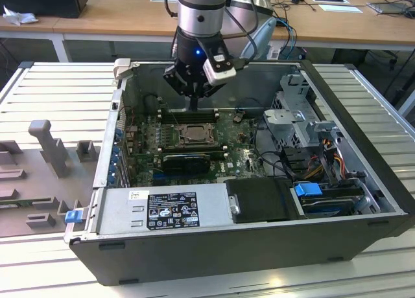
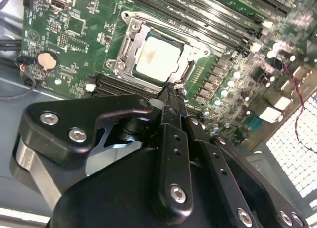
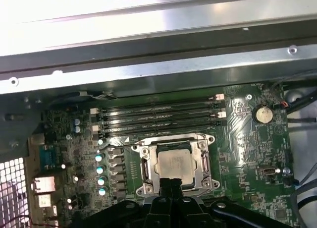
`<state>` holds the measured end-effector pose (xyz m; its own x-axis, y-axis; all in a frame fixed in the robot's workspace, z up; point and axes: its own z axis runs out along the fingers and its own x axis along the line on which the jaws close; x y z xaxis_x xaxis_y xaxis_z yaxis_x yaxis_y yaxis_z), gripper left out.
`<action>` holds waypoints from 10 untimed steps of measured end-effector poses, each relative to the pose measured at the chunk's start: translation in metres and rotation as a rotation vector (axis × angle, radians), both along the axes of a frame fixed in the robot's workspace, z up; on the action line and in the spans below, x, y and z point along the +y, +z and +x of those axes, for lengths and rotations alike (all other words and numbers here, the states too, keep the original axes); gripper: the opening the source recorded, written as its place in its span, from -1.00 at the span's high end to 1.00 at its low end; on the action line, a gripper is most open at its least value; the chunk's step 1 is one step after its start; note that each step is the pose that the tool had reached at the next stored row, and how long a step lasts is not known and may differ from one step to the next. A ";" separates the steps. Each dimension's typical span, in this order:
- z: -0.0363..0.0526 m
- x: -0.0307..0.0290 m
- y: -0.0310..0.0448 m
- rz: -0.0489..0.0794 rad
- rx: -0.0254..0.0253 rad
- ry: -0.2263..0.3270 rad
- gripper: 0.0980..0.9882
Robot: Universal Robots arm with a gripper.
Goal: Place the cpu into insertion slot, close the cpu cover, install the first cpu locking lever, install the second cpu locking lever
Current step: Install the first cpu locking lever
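Note:
The cpu [image 2: 157,59] lies flat in the insertion slot [image 1: 192,135] on the green motherboard, its pale metal top showing in both wrist views [image 3: 174,165]. The silver cpu cover [image 2: 130,33] lies down around it as a frame [image 3: 170,141]. My gripper [image 2: 173,87] is shut with nothing between its fingers. Its tips hang just above the slot's edge, beside one corner of the cover [image 3: 171,181]. In the exterior view the gripper [image 1: 193,105] hangs over the far side of the slot. A thin wire lever [image 3: 148,143] runs along the cover's side next to the memory slots.
Black memory slots [image 3: 158,118] flank the socket. The open computer case [image 1: 363,175] walls the board in. A silver-grey power supply [image 1: 172,210] lies at the front, with a drive cage and cables [image 1: 305,126] at the exterior view's right. A coin cell [image 3: 263,114] sits on the board.

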<state>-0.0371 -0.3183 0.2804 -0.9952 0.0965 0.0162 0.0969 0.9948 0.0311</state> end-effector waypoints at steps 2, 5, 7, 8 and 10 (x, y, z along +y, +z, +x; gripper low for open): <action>0.0000 0.0000 -0.0007 0.000 -0.0134 0.021 0.98; 0.0000 -0.0001 -0.0019 0.000 -0.0280 0.059 0.98; 0.0000 -0.0001 -0.0022 0.000 -0.0295 0.085 0.98; 0.0000 0.0000 -0.0023 0.000 -0.0299 0.101 0.98; -0.0001 0.0000 -0.0024 0.001 -0.0304 0.135 0.98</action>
